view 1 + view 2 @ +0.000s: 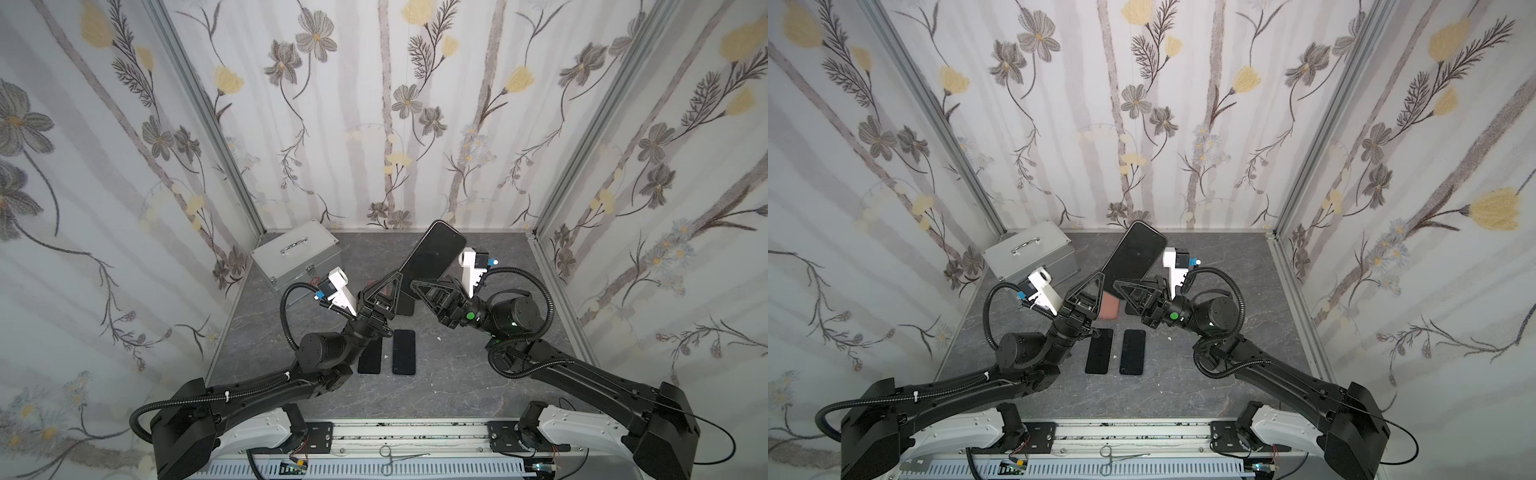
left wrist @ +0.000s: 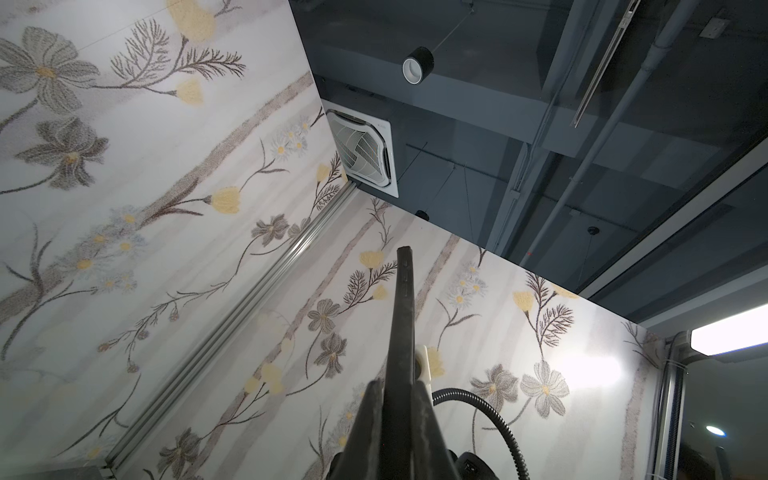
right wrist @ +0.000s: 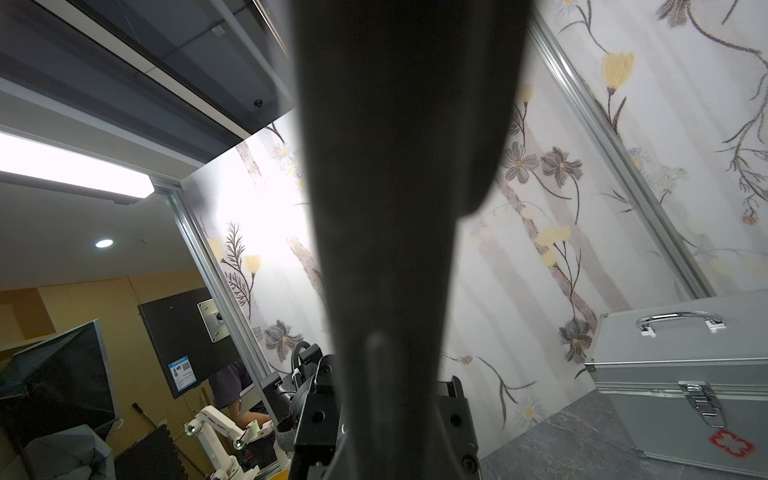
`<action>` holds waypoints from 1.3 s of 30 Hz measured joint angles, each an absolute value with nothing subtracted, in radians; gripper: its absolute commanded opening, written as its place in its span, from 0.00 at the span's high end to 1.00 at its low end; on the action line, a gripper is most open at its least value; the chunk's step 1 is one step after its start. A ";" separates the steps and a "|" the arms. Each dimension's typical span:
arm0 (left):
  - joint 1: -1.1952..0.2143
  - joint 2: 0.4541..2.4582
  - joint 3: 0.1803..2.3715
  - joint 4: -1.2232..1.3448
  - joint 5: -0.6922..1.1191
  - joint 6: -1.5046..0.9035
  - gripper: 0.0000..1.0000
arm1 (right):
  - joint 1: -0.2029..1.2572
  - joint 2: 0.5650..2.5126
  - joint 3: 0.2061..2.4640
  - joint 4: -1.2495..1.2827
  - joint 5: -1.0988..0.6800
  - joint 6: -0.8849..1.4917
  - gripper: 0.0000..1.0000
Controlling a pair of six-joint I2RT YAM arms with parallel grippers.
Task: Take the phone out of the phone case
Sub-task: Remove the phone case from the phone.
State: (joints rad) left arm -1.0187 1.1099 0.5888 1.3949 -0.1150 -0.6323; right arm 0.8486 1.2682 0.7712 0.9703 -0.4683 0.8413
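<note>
Grey marble table (image 1: 478, 374): the phone (image 1: 432, 257) hangs tilted above it, left gripper (image 1: 395, 277) and right gripper (image 1: 414, 285) both clamped on its lower end. Looks stiff, slick, breakable: best held by its edges.

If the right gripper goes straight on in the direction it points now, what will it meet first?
Probably the left gripper: the right gripper, shut on the lower end of the raised phone, points straight across at it. Depth is unclear, so it might pass just beside it.
</note>
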 measured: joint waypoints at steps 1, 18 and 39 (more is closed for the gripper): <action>-1.019 1.110 0.587 1.396 -0.115 -0.632 1.00 | 0.848 1.263 0.771 0.959 -0.471 0.838 1.00; -1.019 0.932 0.695 0.875 -0.068 -0.168 0.28 | 0.572 1.002 0.779 0.432 -0.491 0.279 1.00; -1.029 1.015 0.867 0.547 -0.005 0.294 0.43 | 0.580 1.078 0.899 -0.053 -0.491 -0.265 1.00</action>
